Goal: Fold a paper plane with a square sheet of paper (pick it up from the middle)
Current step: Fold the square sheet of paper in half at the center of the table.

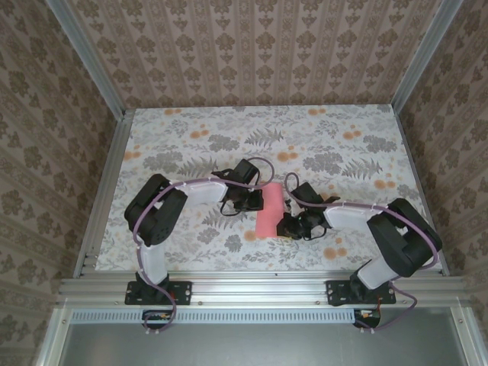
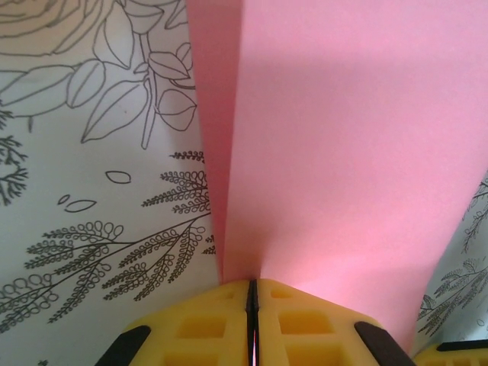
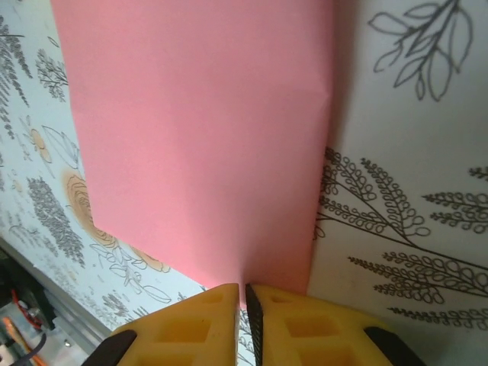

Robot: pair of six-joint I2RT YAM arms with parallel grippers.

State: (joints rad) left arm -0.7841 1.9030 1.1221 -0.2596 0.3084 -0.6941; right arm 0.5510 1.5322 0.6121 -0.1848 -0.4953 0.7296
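Note:
The pink sheet of paper (image 1: 268,210) lies folded into a narrow upright rectangle at the middle of the flower-print table (image 1: 191,130). My left gripper (image 1: 255,197) comes in from the left at the sheet's far end. In the left wrist view its yellow fingers (image 2: 206,324) are pressed together on the paper (image 2: 343,152) at a crease. My right gripper (image 1: 284,226) meets the sheet's near right edge. In the right wrist view the paper (image 3: 198,137) runs into the thin slit between the right gripper's fingers (image 3: 183,328), which stand slightly apart at its edge.
Metal rails (image 1: 99,206) frame the table on the left and right, and a metal bar (image 1: 259,286) runs along the near edge by the arm bases. Patterned walls (image 1: 259,46) close in the back and sides. Bare tabletop lies behind the sheet.

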